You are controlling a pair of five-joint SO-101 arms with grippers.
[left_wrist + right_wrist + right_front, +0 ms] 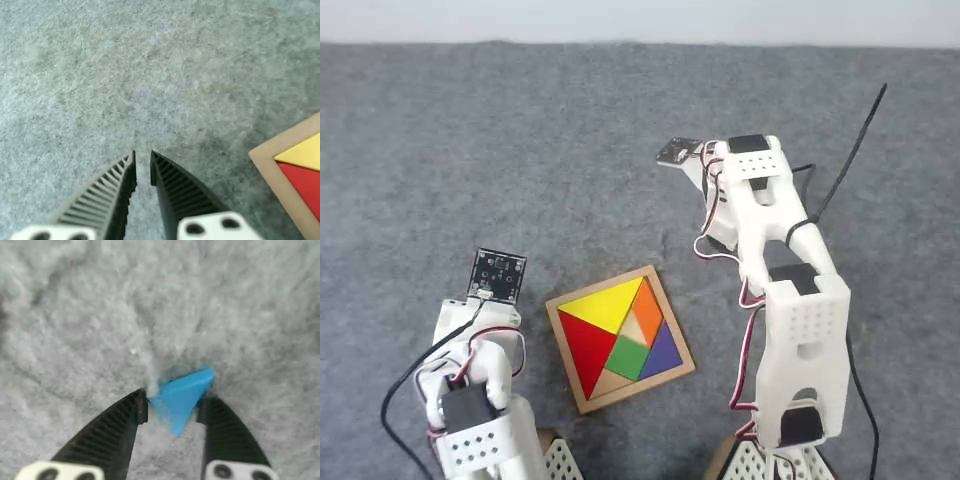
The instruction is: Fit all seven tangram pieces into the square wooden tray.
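Note:
The square wooden tray (638, 388) lies on the grey carpet between the two arms. It holds yellow (602, 305), orange (648, 308), red (585, 345), green (630, 355) and purple (663, 350) pieces, with pale wood-coloured patches among them. My right gripper (172, 405) is down on the carpet, well beyond the tray, closing on a blue triangle piece (182, 392) that is between both fingers. My left gripper (143, 156) hovers low over bare carpet to the tray's left, shut and holding nothing. A corner of the tray (270, 170) shows beside it.
Grey carpet (520, 150) covers the whole table. The right arm (770, 230) stretches over the carpet to the tray's right. The left arm (470, 380) stays folded near the front edge. Red and black cables hang off both arms.

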